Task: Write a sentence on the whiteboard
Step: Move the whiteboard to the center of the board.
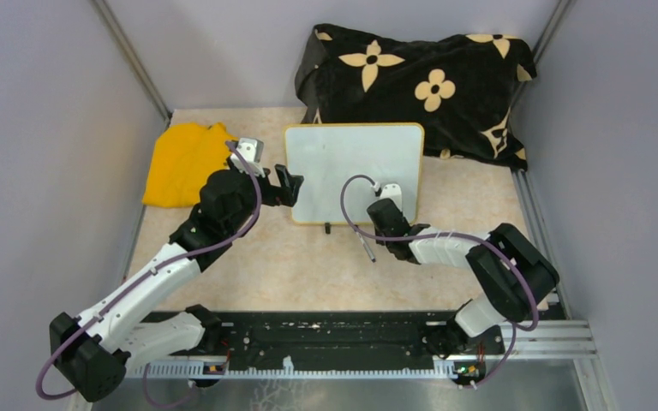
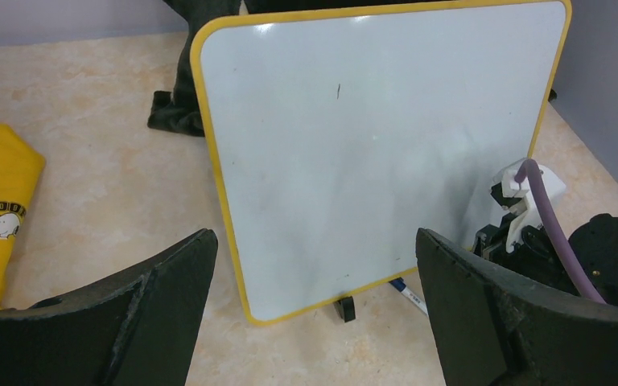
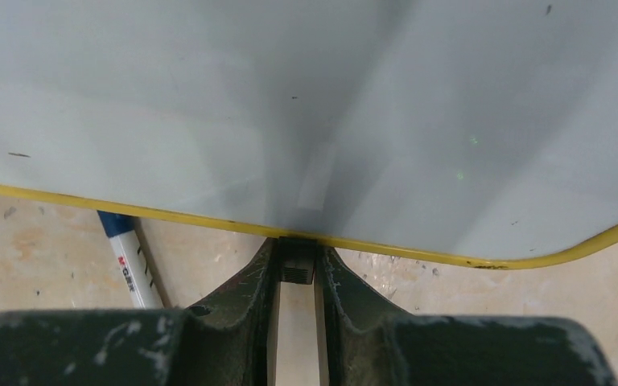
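Whiteboard first, from the top camera. It sits just ahead of both sets of fingers, long side running left to right, its white face bare of writing. The left gripper hovers at the board's left rim, with its arm stretched forward and angled inward. The right gripper is down at the lower rim toward the right, forearm lying low across the table. A marker lies on the table just left of and behind the right gripper, barrel pointing roughly away from me. The right arm is clearly the nearer one to it.

Left wrist: my fingers stand wide apart and hold nothing. The board is propped at a tilt ahead, framed between them.

Right wrist: the fingers are drawn nearly together, and I judge they pinch a black foot right under the yellow rim. The marker lies left of them, its far end running under the board's edge, so I judge they must let go and shift left.
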Controlling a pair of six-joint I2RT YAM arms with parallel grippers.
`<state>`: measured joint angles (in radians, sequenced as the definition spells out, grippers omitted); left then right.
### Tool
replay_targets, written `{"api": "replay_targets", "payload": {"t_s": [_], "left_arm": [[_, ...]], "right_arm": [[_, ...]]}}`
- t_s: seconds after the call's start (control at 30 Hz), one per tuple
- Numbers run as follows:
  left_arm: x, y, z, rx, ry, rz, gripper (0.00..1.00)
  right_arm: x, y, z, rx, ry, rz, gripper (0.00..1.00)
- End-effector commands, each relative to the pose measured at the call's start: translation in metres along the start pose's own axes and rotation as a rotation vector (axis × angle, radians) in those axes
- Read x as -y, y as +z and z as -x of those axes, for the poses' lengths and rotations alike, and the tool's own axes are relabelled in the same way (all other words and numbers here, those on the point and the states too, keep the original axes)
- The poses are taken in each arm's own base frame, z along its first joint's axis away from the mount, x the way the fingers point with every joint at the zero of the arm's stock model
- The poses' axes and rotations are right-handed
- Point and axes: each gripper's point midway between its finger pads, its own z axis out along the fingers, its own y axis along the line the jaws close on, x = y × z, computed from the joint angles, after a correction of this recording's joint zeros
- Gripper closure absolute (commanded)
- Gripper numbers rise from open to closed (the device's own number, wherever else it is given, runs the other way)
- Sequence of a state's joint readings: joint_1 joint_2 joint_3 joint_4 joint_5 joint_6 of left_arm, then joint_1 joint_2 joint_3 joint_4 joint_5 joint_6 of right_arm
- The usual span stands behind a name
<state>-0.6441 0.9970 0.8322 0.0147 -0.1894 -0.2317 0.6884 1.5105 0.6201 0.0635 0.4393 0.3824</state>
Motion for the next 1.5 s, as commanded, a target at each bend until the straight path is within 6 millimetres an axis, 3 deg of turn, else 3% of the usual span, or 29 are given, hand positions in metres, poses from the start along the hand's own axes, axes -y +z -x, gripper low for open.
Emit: {"api": "replay_targets", "payload": {"t_s": [0.0, 0.47, 0.73, 0.87, 0.97, 1.1, 1.3, 1.47], "left_arm": [[0.006, 0.002, 0.007, 0.008, -0.009, -0.021, 0.01], [0.004, 0.004, 0.003, -0.001, -0.007, -0.015, 0.01], [0.005, 0.005, 0.002, -0.007, -0.006, -0.020, 0.01], [0.005, 0.004, 0.002, -0.005, -0.006, -0.019, 0.01], [0.006, 0.004, 0.002, -0.005, -0.006, -0.022, 0.01], [0.006, 0.004, 0.002, -0.005, -0.005, -0.024, 0.01], [0.008, 0.002, 0.005, 0.004, -0.006, -0.034, 0.01], [0.010, 0.001, 0.006, 0.006, -0.010, -0.046, 0.01]], "right_arm": [[-0.009, -0.011, -0.002, -0.004, -0.071, 0.070, 1.00], [-0.003, 0.000, 0.002, 0.011, -0.008, 0.003, 1.00], [0.002, -0.005, 0.001, 0.022, 0.013, 0.027, 1.00], [0.000, -0.009, 0.001, 0.028, 0.015, 0.050, 0.72], [-0.001, -0.012, 0.001, 0.025, 0.014, 0.061, 0.61], [-0.002, -0.022, 0.003, 0.027, 0.019, 0.086, 0.54], [-0.002, -0.056, 0.010, 0.050, 0.012, 0.126, 0.45], [-0.007, -0.084, 0.011, 0.052, 0.006, 0.196, 0.44]]}}
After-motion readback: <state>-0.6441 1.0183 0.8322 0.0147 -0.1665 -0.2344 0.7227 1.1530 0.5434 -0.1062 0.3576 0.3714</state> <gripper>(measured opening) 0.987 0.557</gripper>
